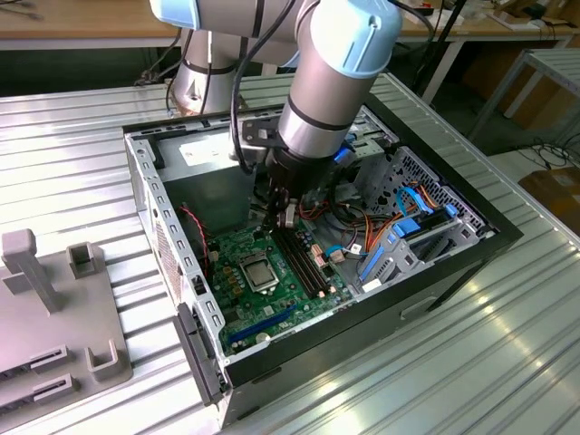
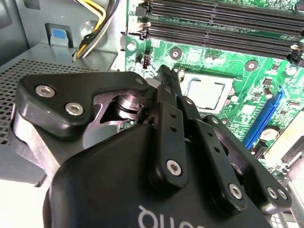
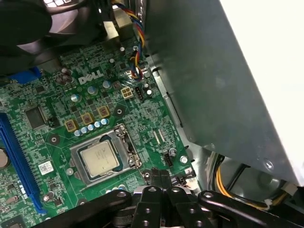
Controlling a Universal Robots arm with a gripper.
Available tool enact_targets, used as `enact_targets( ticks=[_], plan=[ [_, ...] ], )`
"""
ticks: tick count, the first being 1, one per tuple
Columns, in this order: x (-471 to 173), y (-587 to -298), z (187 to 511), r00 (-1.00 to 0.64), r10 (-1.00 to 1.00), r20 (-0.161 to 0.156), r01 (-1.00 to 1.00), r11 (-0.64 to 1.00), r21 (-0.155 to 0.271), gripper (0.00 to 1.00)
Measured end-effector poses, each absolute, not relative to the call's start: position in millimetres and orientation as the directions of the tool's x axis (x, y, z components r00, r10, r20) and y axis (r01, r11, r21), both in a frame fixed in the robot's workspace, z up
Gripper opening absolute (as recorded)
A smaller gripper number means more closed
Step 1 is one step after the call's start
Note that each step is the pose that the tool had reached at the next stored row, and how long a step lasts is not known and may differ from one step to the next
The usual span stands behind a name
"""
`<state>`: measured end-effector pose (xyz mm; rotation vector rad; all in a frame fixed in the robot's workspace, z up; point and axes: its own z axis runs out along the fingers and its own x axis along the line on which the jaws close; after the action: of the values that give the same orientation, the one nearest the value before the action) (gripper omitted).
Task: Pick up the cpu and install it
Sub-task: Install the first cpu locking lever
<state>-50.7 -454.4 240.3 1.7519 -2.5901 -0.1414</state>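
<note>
Nearest the lens in both wrist views is the black gripper (image 2: 166, 78), its linkage and bolts in the foreground. The jaws are closed together, tips meeting, with nothing held between them. They hang above the green motherboard (image 3: 57, 95), near one edge of the socket frame (image 3: 127, 148), apart from it. The cpu (image 3: 99, 157) lies flat within that socket frame, silver top facing up, and also shows in the second wrist view (image 2: 209, 92) just past the fingertips. In the exterior view the arm (image 1: 331, 100) reaches down into the open computer case (image 1: 453, 263), which lies on the ribbed metal surface (image 1: 72, 172). A grey fixture (image 1: 54, 308) rests at the exterior view's left, well apart from the case.
</note>
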Motion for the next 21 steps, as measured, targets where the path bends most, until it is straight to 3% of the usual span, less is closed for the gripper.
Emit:
enact_targets(
  ticks=[21],
  plan=[
    [-52.6, -456.7, 249.9, -0.245, -0.968, -0.048, -0.968, 0.241, 0.071, 0.11]
  ],
)
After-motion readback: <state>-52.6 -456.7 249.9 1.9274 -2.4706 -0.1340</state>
